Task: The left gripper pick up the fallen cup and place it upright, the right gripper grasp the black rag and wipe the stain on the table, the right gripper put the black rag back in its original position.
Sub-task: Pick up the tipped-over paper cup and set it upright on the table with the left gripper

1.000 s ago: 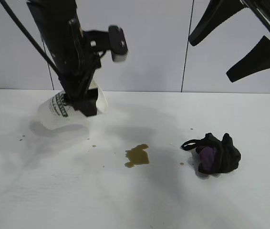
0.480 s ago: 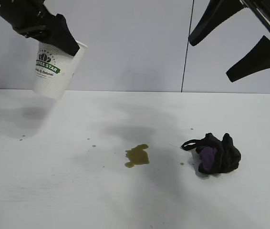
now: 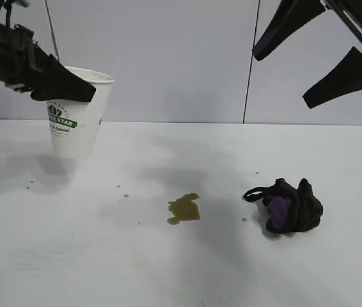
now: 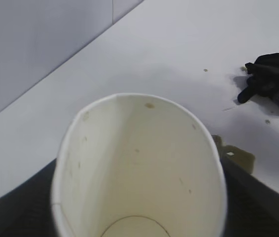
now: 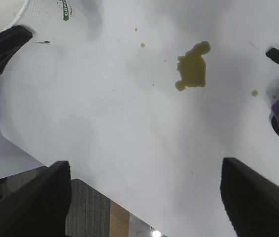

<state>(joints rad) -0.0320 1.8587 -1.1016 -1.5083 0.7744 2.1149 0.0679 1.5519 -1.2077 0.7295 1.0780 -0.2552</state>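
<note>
The white cup [image 3: 77,128] with its green logo is mouth-up and slightly tilted at the table's [image 3: 104,256] far left. Its base is in the air above the surface. My left gripper [image 3: 82,86] is shut on the cup near the rim, one finger across its front. In the left wrist view the cup's empty inside [image 4: 139,168] fills the space between the dark fingers [image 4: 11,207]. The yellowish-brown stain [image 3: 184,208] lies mid-table. The black rag [image 3: 291,206] with a purple patch sits to its right. My right gripper [image 3: 309,64] hangs open, high above the rag.
Small brown droplets [image 3: 126,196] dot the table between cup and stain. The right wrist view shows the table's edge [image 5: 41,158] and floor beyond it. Pale grey wall panels [image 3: 187,57] back the table.
The left gripper lifted the cup off the table, carried it up and to the left, turned it mouth-up, then lowered it toward the surface. The right arm, rag and stain have not moved.
</note>
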